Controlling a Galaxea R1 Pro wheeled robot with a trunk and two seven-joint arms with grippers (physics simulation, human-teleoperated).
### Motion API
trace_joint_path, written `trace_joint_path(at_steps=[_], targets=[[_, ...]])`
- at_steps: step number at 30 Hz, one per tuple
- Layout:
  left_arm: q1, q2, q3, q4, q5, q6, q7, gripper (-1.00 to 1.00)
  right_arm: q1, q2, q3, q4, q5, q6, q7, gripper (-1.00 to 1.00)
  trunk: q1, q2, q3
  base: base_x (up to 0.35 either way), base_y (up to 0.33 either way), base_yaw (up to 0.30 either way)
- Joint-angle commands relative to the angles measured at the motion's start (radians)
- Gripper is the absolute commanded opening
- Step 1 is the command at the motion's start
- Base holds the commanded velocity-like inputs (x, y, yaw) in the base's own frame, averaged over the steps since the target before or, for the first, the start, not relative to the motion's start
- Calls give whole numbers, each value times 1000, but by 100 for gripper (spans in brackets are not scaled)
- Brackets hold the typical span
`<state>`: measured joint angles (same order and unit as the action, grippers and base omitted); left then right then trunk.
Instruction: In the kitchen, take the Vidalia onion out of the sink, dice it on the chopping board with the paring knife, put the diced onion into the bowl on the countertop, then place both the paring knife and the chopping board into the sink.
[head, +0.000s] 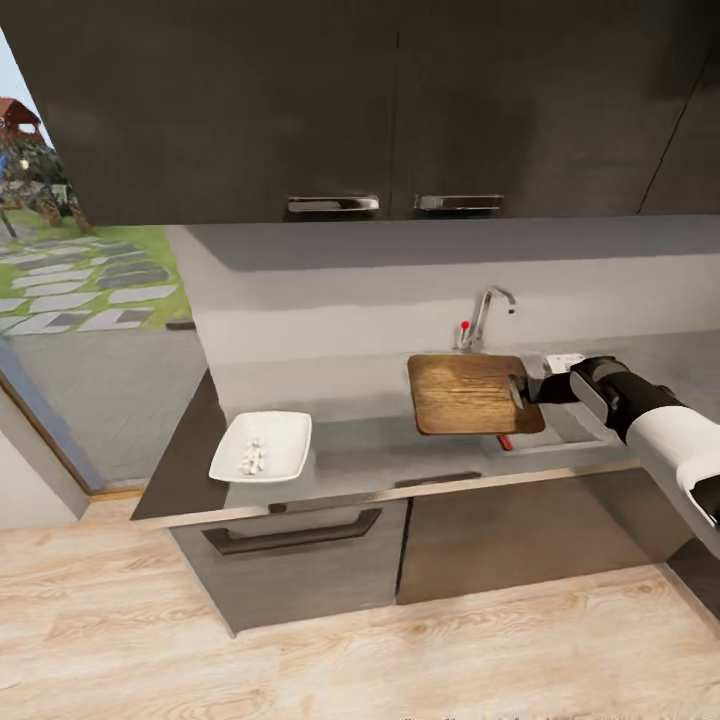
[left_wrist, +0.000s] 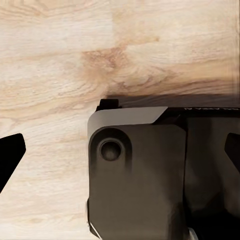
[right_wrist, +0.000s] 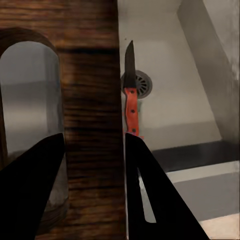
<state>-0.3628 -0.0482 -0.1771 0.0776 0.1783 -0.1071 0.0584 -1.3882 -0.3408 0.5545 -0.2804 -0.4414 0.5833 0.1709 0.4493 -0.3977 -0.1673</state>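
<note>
board: the board hangs flat over the sink, long axis running sideways toward the bowl, handle-hole end at the right gripper
right gripper: clamped on the board's handle end, one finger each side of the wood by the slot
knife: the knife lies in the sink, blade tip pointing away from the wrist cam, lying across the drain; from the head view just its red handle pokes out under the board
bowl: white bowl on the countertop, well away from the sink, with pale onion bits inside
left gripper: fingers spread wide, over wood floor and the robot's base
</note>
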Motion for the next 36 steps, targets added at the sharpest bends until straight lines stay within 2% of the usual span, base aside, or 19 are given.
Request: trace_joint_path(at_steps=[1,10,15,20,25,29,36], targets=[[-2,-1,-9,5,9,-8,1,100,0,-1,2,-2,3,4,4,-100,1,-2,-2,0,-288,-237],[-2,0,-9,5,9,-8,1,100,-1,-1,2,0,4,4,5,-100,1,-2,-2,29,-256,-242],[-2,1,-9,5,9,-8,4,100,0,4,2,0,-1,3,8,-100,1,-2,-2,191,-188,-228],[-2,1,-9,5,9,-8,4,100,-1,5,2,0,-3,2,10,-100,1,-2,-2,219,-243,-52],[-2,1,-9,5,9,-8,4,100,-1,10,4,0,-3,1,9,-100,1,-2,-2,220,-247,153],[-2,1,-9,5,9,-8,4,100,-1,23,4,1,-1,1,6,-100,1,-2,-2,193,-216,262],[-2,1,-9,5,9,-8,4,100,-1,27,3,2,-2,1,6,-100,1,-2,-2,34,-39,241]])
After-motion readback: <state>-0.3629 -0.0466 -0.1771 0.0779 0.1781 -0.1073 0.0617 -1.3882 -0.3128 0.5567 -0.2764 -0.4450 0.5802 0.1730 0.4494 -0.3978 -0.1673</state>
